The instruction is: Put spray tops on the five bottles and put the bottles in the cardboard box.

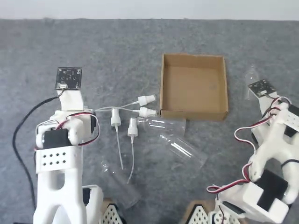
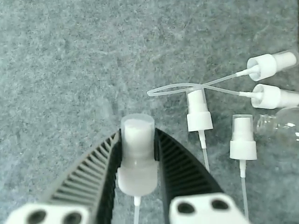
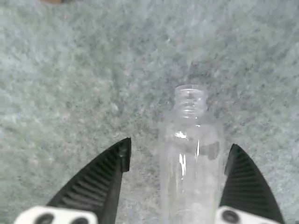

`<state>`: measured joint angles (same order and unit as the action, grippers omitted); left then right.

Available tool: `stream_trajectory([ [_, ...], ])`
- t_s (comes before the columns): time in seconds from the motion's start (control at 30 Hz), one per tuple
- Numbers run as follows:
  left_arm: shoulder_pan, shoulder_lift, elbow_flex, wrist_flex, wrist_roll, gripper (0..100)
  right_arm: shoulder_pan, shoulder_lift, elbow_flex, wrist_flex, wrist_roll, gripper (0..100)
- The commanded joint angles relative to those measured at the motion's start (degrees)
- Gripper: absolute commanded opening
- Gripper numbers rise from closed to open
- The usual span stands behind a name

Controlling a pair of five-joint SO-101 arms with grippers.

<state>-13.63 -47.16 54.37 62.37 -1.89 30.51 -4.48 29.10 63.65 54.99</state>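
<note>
Capping is judged in hand: a spray top (image 2: 137, 158) is clamped in the left gripper (image 2: 137, 132), an uncapped bottle (image 3: 189, 154) beside the cardboard box (image 1: 193, 56) is straddled by the wide-open right gripper (image 3: 180, 143), to be gripped next and aligned.

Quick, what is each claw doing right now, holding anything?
Left gripper: closed on a spray top.
Right gripper: open, jaws either side of a clear bottle, not gripping it.

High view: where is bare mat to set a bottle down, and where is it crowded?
Bare: the strip of grey felt mat beyond the brown cardboard box and the arms. Crowded: in front of the box, white plastic spray tops and clear plastic bottles.
</note>
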Motion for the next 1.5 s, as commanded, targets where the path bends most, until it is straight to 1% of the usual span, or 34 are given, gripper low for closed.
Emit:
stream_trajectory([
  [0.0,0.3,-2.1,-0.4,-1.4,-0.6,3,-0.2,-1.5,-4.1,0.3,3.9,27.3],
  [0.07,0.3,-2.1,-0.4,-1.4,-0.6,3,-0.3,1.2,-5.8,0.3,4.8,27.3],
  [0.17,0.3,-2.1,-0.4,-1.4,-0.6,3,0.7,5.3,-10.1,0.8,3.2,27.2],
  [0.27,0.3,-2.1,-0.1,-1.5,-0.6,3,1.3,8.8,-12.9,0.8,3.2,27.0],
  [0.47,0.3,-2.2,0.5,-2.5,-0.6,3,1.4,13.0,-13.8,0.8,5.4,26.6],
  [0.67,0.3,-2.1,0.5,-2.5,-0.6,3,1.5,13.9,-13.6,0.8,5.5,13.2],
  [0.93,0.3,-2.1,0.5,-2.5,-0.6,3,2.7,13.0,-13.3,0.9,4.9,4.1],
  [1.07,0.3,-2.5,-0.1,-2.5,-0.4,3,2.1,9.3,-16.7,4.2,-0.6,3.4],
  [1.2,0.3,-2.5,-2.9,-1.4,-0.3,3,-1.5,2.2,-17.9,7.0,-6.8,2.6],
  [1.33,0.4,-2.5,-10.1,1.8,-0.2,3,-7.9,-5.9,-17.9,8.5,-13.0,0.6],
  [1.47,0.4,-2.5,-20.4,6.5,-0.2,3,-17.5,-15.4,-17.9,10.1,-20.0,0.6],
])
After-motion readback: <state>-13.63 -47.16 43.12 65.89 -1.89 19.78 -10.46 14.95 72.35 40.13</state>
